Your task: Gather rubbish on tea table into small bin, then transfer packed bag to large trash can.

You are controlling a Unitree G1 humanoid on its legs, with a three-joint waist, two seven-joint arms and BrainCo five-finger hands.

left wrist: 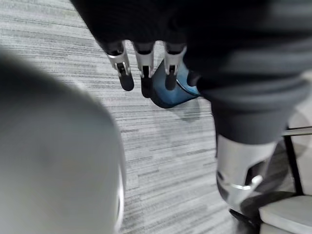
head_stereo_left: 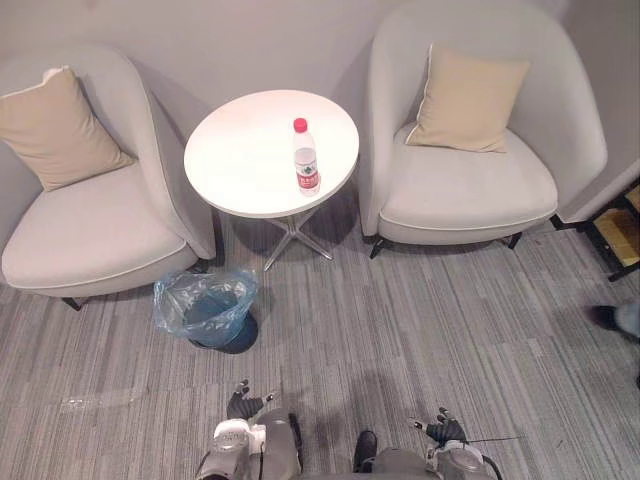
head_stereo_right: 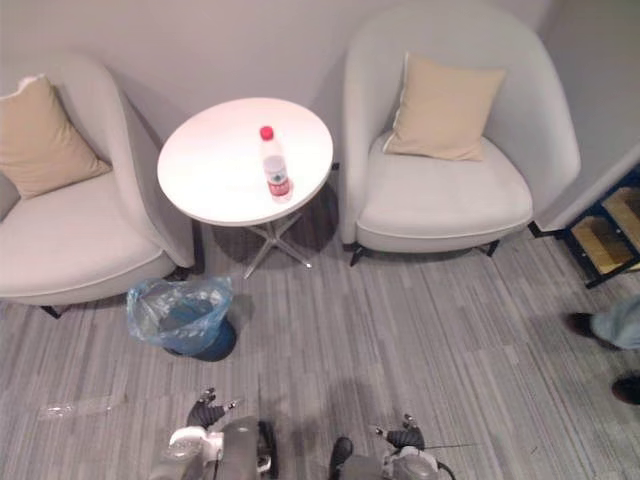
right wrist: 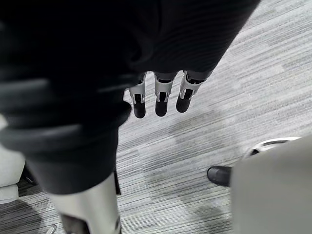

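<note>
Both hands hang well above the floor, empty and touching nothing. The left hand point(head_stereo_left: 243, 405) is at the near edge of the eye views, its fingers point(left wrist: 122, 68) straight and loosely spread, the thumb apart from them. In its wrist view the bin point(left wrist: 168, 97) shows past the fingertips, apart from them. The right hand point(head_stereo_left: 443, 430) is beside it, to the right. Its fingers point(right wrist: 161, 95) are likewise straight and relaxed, with only the grey carpet point(head_stereo_left: 400, 320) beyond them.

The bottle point(head_stereo_left: 306, 158), clear with a red cap and a red label, stands upright on the round white tabletop point(head_stereo_left: 240, 150), towards its right side. The tabletop sits between two pale armchairs, the left armchair point(head_stereo_left: 90, 235) and the right armchair point(head_stereo_left: 470, 190), each with a tan cushion against its back.

The small bin point(head_stereo_left: 207, 308), lined with a blue bag that folds over its rim, stands on the carpet just in front of the left armchair, near the table's foot and well ahead of the left hand. A clear scrap point(head_stereo_left: 95, 402) lies on the carpet to the left of that hand; what it is I cannot tell. A person's shoe point(head_stereo_left: 606, 317) shows at the right edge.
</note>
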